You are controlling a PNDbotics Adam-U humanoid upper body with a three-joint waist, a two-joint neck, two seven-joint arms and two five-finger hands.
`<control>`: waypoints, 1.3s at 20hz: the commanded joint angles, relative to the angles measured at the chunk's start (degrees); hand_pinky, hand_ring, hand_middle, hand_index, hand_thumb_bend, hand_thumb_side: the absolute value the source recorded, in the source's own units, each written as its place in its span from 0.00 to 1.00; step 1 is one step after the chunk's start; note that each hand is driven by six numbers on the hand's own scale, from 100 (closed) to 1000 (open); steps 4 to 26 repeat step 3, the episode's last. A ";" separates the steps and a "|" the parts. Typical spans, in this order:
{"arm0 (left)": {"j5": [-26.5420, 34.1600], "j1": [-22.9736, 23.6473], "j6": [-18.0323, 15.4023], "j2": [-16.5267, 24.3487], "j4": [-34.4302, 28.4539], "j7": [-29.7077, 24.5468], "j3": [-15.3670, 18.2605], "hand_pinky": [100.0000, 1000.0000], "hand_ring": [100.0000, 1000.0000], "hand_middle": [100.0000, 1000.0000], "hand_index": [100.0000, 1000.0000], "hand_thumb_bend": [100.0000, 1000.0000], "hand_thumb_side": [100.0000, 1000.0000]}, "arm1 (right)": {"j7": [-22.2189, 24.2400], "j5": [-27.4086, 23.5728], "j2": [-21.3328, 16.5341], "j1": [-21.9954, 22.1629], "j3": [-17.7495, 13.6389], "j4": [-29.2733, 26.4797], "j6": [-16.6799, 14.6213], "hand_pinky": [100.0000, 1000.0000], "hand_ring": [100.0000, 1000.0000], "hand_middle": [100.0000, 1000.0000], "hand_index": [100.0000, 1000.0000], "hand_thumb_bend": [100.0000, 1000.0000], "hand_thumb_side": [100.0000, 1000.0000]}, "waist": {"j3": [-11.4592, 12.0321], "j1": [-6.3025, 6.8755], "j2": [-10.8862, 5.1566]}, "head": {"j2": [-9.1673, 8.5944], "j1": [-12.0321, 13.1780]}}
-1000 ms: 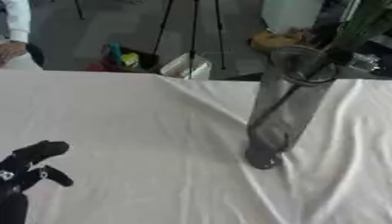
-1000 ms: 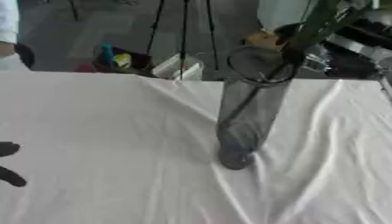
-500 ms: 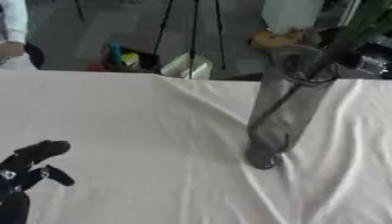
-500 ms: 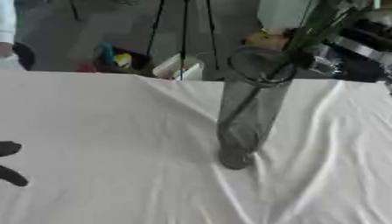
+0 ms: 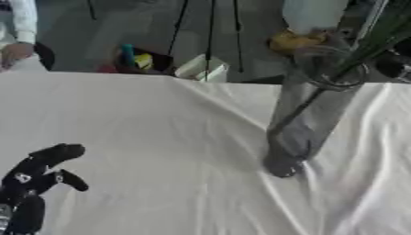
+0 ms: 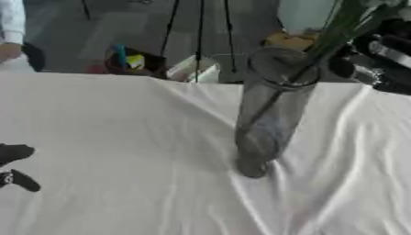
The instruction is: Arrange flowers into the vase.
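Observation:
A tall clear glass vase stands on the white tablecloth, right of centre and leaning a little to the right. Green flower stems rise out of its mouth toward the upper right and leave the picture at the top; one stem reaches down inside the glass. My right hand shows as black and silver parts just right of the stems, close to the vase's rim, and it is open, not holding them. Low at the left, my left hand is held open above the cloth, far from the vase.
The cloth is creased around the vase's base and toward the right edge. Beyond the table's far edge are tripod legs, a white box, a dark bin of coloured things and a person's sleeve at the far left.

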 commanded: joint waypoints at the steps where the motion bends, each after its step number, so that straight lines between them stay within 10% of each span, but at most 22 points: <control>1: -0.37 -0.55 -0.06 0.22 -1.07 0.37 0.32 0.42 0.78 0.73 0.88 0.00 1.00 | -0.82 -0.58 -3.07 0.47 -1.57 -1.10 0.11 0.88 0.76 0.76 0.95 0.42 1.00 | -0.09 0.64 -0.31 | 0.05 0.57; 26: -0.42 -0.56 -0.03 0.22 -1.07 0.42 0.36 0.42 0.78 0.73 0.88 0.00 1.00 | -1.18 -0.56 -3.07 1.27 -1.97 -1.30 0.21 0.88 0.76 0.76 0.94 0.42 1.00 | -0.01 0.62 -0.32 | 0.07 0.74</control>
